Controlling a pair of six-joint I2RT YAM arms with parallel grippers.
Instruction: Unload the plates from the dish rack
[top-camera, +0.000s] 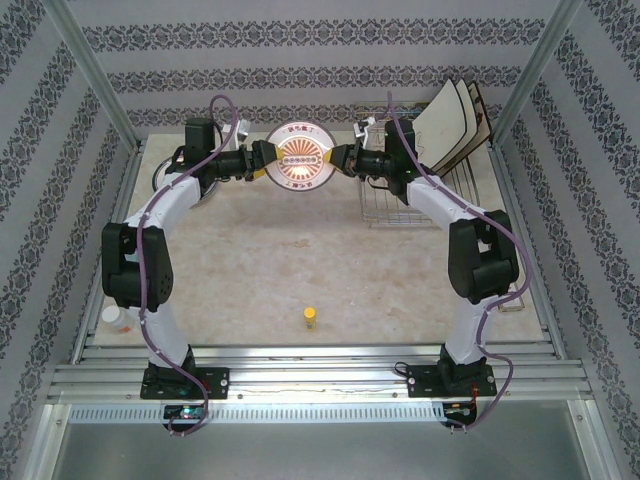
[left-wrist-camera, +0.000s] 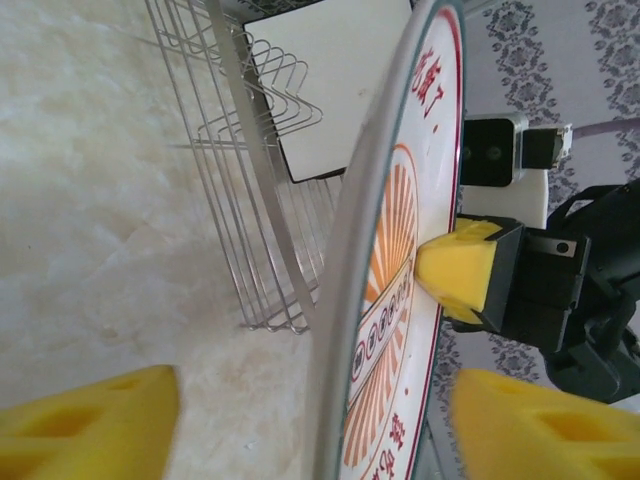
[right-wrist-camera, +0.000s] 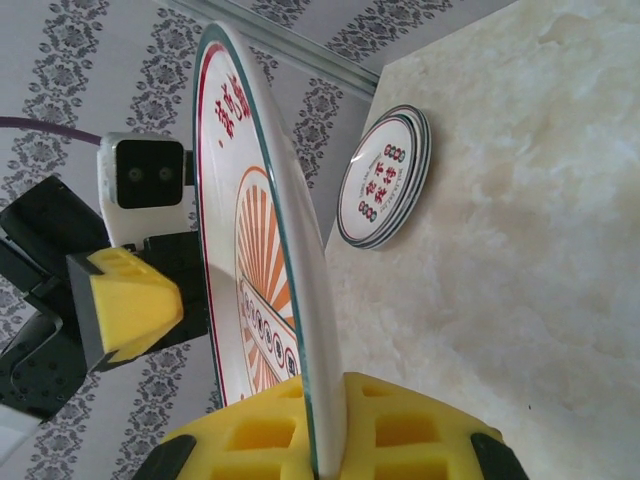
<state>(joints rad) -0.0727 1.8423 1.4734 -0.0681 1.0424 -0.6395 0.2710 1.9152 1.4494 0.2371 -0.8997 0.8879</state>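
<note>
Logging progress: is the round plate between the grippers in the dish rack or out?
Out: the right gripper clamps the round plate on edge above the table, left of the dish rack.

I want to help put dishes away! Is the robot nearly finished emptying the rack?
Done: a stack of round plates lies on the table. In hand: the right claw grips one more round plate by its rim, with the left claw open around the opposite edge. Left: square plates lean in the dish rack.
</note>
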